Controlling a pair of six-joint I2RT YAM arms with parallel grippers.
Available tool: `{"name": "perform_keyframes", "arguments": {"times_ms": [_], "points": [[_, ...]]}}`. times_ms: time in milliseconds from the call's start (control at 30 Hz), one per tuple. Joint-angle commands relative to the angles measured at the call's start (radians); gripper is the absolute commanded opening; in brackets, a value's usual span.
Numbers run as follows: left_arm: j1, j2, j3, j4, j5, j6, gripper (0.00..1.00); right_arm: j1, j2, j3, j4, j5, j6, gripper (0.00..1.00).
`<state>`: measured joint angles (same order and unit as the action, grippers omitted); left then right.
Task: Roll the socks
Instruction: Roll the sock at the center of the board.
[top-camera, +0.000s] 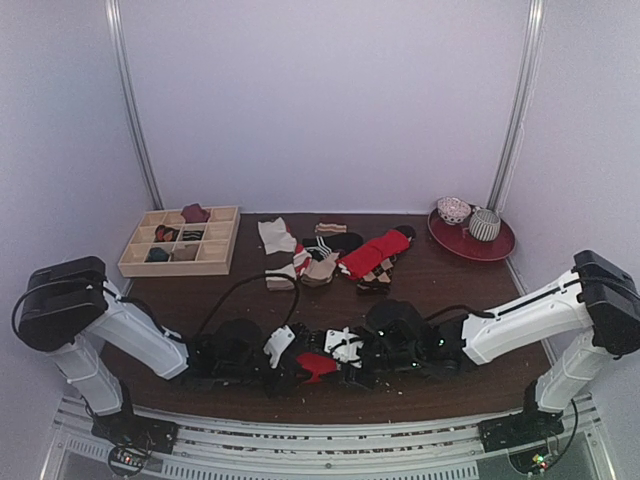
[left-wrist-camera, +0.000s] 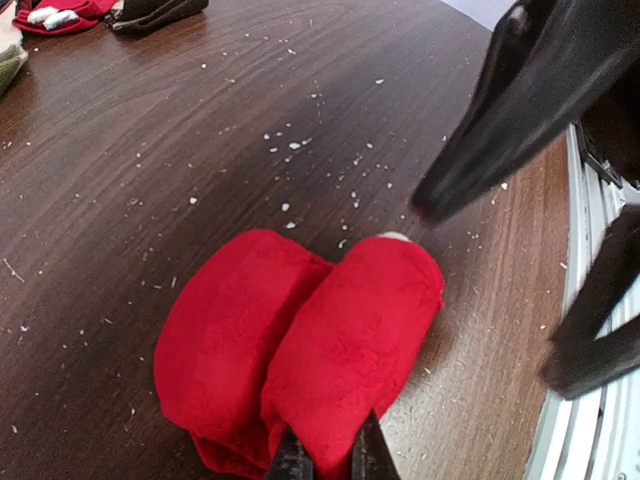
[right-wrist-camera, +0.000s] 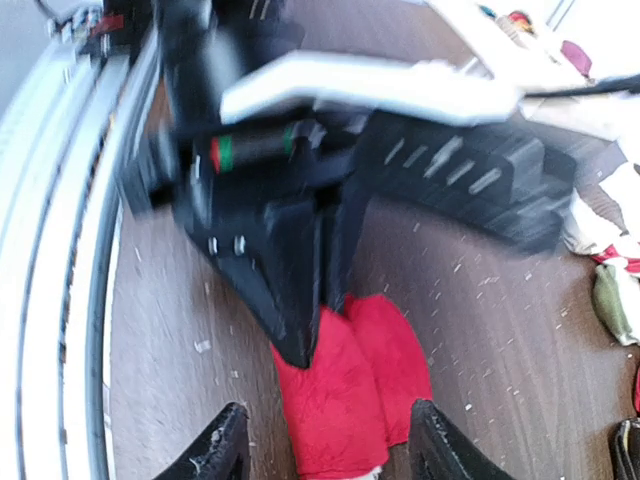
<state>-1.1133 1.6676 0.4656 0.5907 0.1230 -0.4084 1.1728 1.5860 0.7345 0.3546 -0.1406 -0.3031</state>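
The socks show as a bright red roll (left-wrist-camera: 300, 340) of two bulging folds, lying near the table's front edge (top-camera: 317, 366) (right-wrist-camera: 350, 385). A small cream bit (left-wrist-camera: 393, 237) peeks out at its far end. My left gripper (left-wrist-camera: 330, 462) is shut on a fold of the red fabric at the near end of the roll. In the top view it sits just left of the roll (top-camera: 295, 372). My right gripper (right-wrist-camera: 330, 452) is open, with one finger on either side of the roll's end and not touching it. It comes in from the right (top-camera: 348, 362).
A heap of other socks (top-camera: 335, 255) lies at mid-table. A wooden compartment box (top-camera: 180, 240) stands at the back left. A red plate (top-camera: 495, 248) with two small bowls is at the back right. The metal rail (left-wrist-camera: 585, 420) runs along the near edge. White lint specks dot the wood.
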Motion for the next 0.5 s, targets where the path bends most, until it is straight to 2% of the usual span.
{"name": "perform_keyframes", "arguments": {"times_ms": [0, 167, 467], "points": [[0.0, 0.072, -0.034, -0.245, 0.043, -0.033, 0.0, 0.019, 0.062, 0.021, 0.008, 0.065, -0.079, 0.55], [0.004, 0.071, -0.038, -0.247, 0.057, -0.035, 0.0, 0.02, 0.103, 0.022, 0.026, 0.117, -0.097, 0.55], [0.01, 0.07, -0.068, -0.206, 0.103, -0.03, 0.0, 0.019, 0.181, 0.044, 0.006, 0.102, -0.09, 0.5]]}}
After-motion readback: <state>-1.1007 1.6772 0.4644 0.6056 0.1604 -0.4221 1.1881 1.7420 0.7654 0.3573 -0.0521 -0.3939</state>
